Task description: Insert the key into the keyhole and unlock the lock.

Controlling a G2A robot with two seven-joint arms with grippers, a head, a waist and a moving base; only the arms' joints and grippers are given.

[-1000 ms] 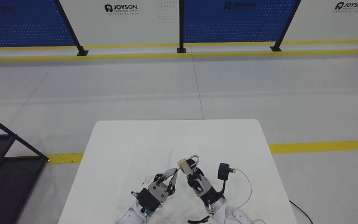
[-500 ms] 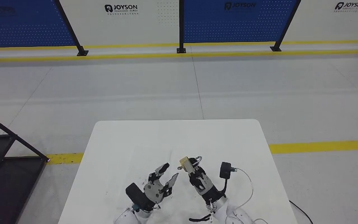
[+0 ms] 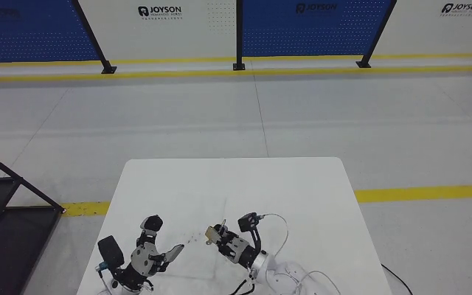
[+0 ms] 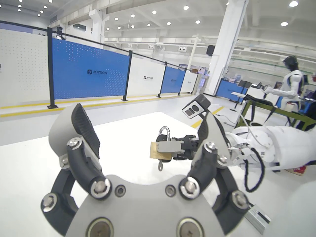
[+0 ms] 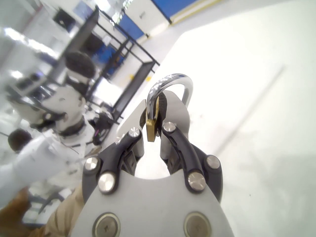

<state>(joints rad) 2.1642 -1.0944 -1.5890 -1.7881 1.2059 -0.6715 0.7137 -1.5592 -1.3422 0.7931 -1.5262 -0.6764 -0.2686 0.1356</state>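
Note:
A brass padlock (image 3: 211, 234) with a silver shackle (image 5: 170, 82) is held off the white table (image 3: 221, 184) near its front middle, with my right gripper (image 3: 217, 237) shut on its body (image 5: 150, 127). In the left wrist view the padlock (image 4: 158, 152) hangs upright in that gripper's grey fingers (image 4: 170, 146), and a small silver key (image 4: 161, 166) sticks out of its underside. My left gripper (image 3: 165, 239) is to the left of the lock, apart from it and wide open, with nothing between its ribbed pads (image 4: 84, 124).
A black metal rack (image 3: 22, 214) stands off the table's left edge. A thin white cable (image 3: 279, 221) loops from the right arm over the table. Bare tabletop (image 5: 246, 80) stretches behind the lock, and a blue and white fence (image 3: 310, 29) stands far back.
My left gripper has drawn back leftward from the padlock, open. The right gripper has carried the lock left and nearer the table's front edge.

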